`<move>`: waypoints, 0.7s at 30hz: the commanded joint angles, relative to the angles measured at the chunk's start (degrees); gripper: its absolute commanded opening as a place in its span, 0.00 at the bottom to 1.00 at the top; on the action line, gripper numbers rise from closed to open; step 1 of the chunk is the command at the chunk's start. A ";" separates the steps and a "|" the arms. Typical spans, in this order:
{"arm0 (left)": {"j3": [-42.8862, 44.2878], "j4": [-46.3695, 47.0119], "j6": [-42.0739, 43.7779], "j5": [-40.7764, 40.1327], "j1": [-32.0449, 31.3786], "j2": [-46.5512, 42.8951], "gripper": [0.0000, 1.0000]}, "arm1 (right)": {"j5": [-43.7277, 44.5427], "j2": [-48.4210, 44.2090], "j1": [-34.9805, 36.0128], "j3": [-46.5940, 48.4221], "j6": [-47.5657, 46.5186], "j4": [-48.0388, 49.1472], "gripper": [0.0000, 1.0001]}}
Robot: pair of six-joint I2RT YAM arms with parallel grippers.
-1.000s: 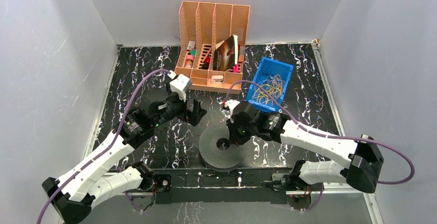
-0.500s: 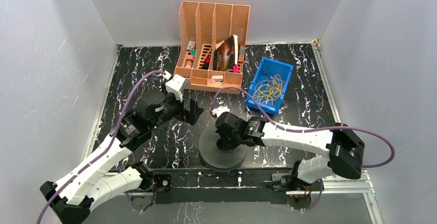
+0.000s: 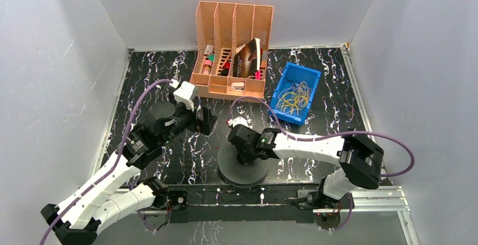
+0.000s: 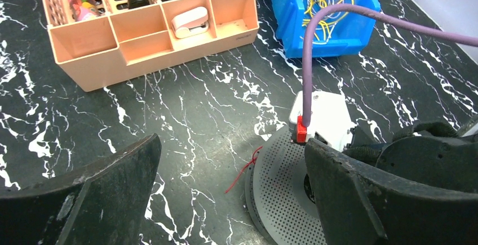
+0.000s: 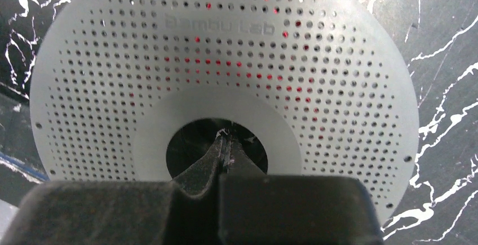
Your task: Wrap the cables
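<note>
Top: left gripper [image 3: 206,120] spread wide, nothing in it, left of the spool [image 3: 248,173]. Right gripper [image 3: 241,154] sits on the spool's top disc. Cables [image 3: 292,99] lie tangled in the blue bin [image 3: 285,115].
Left wrist: a red cable [image 4: 243,172] trails off the spool's edge onto the table [image 4: 197,104].
Right wrist: jaws clenched together at the spool's centre hole; red shows through the perforations.

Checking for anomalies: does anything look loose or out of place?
One red cable end trails loose off the grey spool onto the table, not wound in. Otherwise nothing stands out.
</note>
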 commanded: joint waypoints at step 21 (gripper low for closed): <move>-0.97 1.67 -1.47 -7.24 -0.14 -4.86 0.98 | 9.77 19.97 -2.12 19.65 4.20 6.58 0.00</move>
